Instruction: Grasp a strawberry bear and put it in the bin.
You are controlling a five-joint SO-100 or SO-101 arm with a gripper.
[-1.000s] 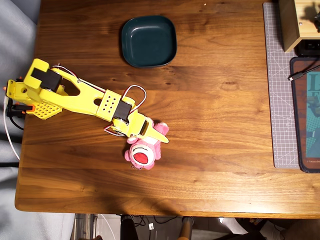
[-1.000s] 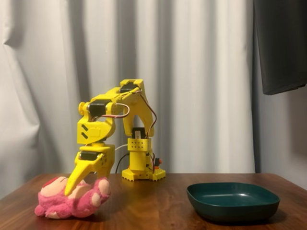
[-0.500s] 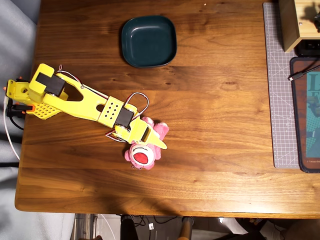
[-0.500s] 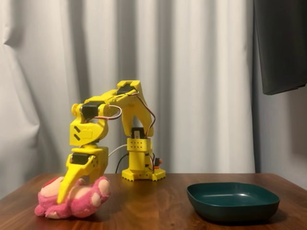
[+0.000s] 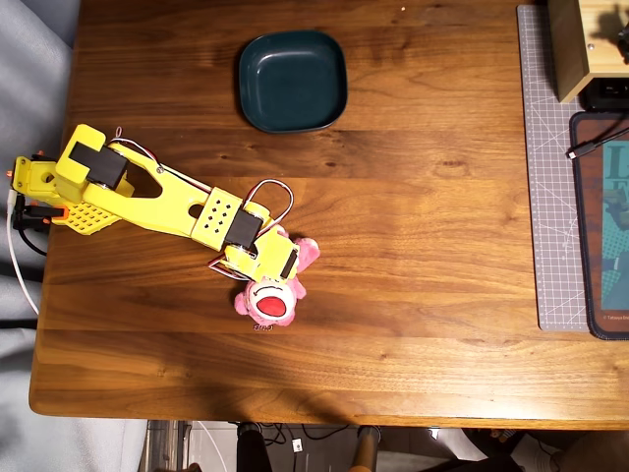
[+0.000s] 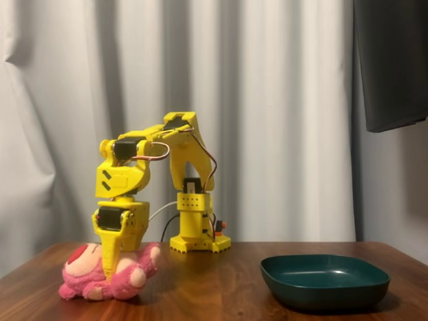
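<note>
The strawberry bear (image 5: 265, 303), a fluffy pink plush with a red nose, lies face up on the wooden table left of centre in the overhead view. My yellow gripper (image 5: 278, 273) stands straight down over its body, fingers shut on the plush. In the fixed view the fingers (image 6: 109, 264) press into the strawberry bear (image 6: 81, 262), which still rests on the table at the left. The dark teal bin (image 5: 292, 81) sits empty at the back of the table, well apart from my gripper. It shows low at the right as the bin (image 6: 326, 284) in the fixed view.
A grey cutting mat (image 5: 550, 167) runs along the table's right side, with a wooden box (image 5: 570, 49) at its top and a dark pad (image 5: 601, 226) with a cable beside it. My arm's base (image 5: 39, 187) is at the left edge.
The gripper swung upright over the bear and its spread finger closed in. The bear shifted slightly left in the overhead view, and in the fixed view it moved slightly right.
</note>
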